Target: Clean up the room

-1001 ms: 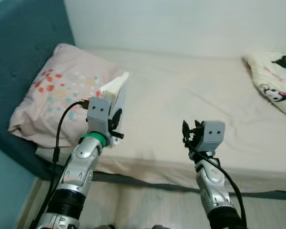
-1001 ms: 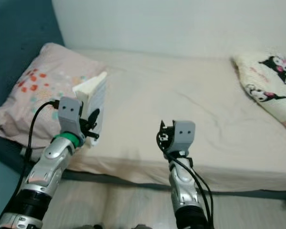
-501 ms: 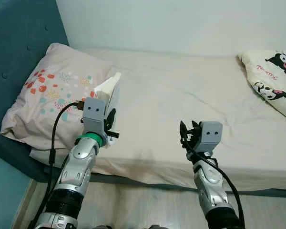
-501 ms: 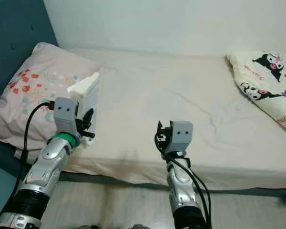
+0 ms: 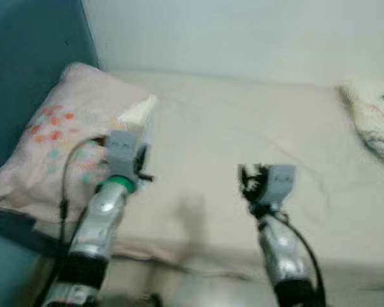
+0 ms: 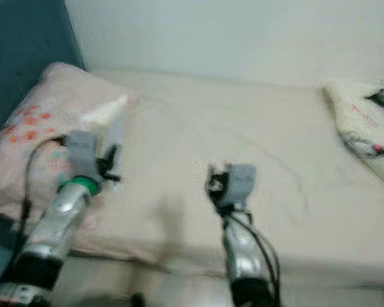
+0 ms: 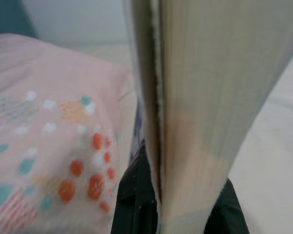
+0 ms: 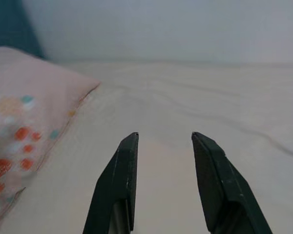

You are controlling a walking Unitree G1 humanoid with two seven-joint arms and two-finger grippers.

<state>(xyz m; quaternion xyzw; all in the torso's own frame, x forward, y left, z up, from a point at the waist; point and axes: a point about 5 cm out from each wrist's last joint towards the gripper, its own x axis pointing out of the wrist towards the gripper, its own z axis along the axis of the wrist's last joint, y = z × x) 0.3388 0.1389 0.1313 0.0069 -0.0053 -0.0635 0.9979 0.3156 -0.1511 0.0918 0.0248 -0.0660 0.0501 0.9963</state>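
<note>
Gripping a pale book (image 7: 205, 97) upright by its lower edge, the left gripper (image 5: 138, 167) hovers at the rim of the pink dotted pillow (image 5: 48, 137) on the bed (image 5: 243, 141); the right gripper (image 8: 163, 180) hangs empty over the sheet, fingers parted.

We stand at the near edge of a bed (image 5: 243, 147), a wall (image 5: 243, 32) behind it and a headboard (image 5: 32, 57) at its left end. A pillow (image 5: 57, 141) lies on the bed against the headboard; a second pillow (image 5: 371, 125) lies at the far right. Our left gripper (image 5: 141, 163) holds a book (image 5: 139, 114) upright just beside the left pillow; our right gripper (image 5: 246, 185) hangs over the mattress's near middle.
</note>
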